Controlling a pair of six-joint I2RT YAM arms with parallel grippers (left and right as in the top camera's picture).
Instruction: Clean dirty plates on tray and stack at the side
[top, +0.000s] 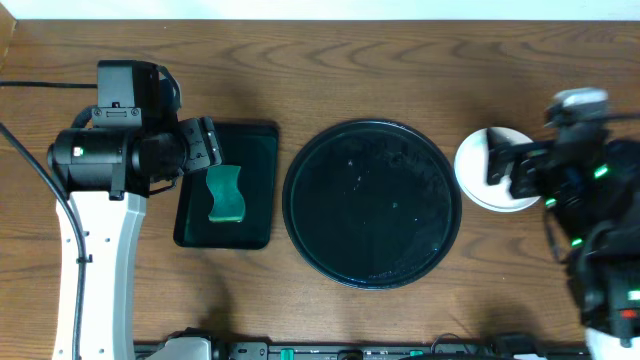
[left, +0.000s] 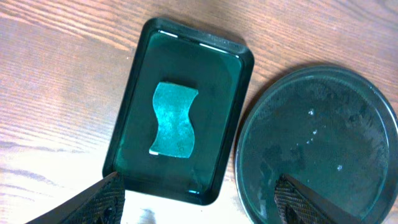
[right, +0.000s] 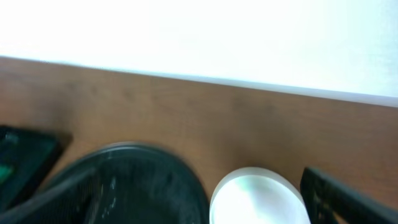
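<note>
The round black tray (top: 372, 203) lies mid-table with only water drops on it; it also shows in the left wrist view (left: 323, 143) and the right wrist view (right: 137, 186). The plates (top: 477, 170) sit stacked on the wood right of the tray, pale white on top, partly covered by my right gripper (top: 503, 160). In the right wrist view the top plate (right: 258, 199) lies below my open, empty right gripper (right: 205, 208). My left gripper (top: 205, 145) is open and empty above the rectangular tray; its fingers frame the left wrist view (left: 199, 202).
A smaller rectangular black tray (top: 258, 140) stands left of the round tray and holds a green wavy sponge (top: 226, 193), also in the left wrist view (left: 174, 120). Brown wood tabletop (top: 380, 70) surrounds everything. A white wall (right: 199, 37) lies beyond the far edge.
</note>
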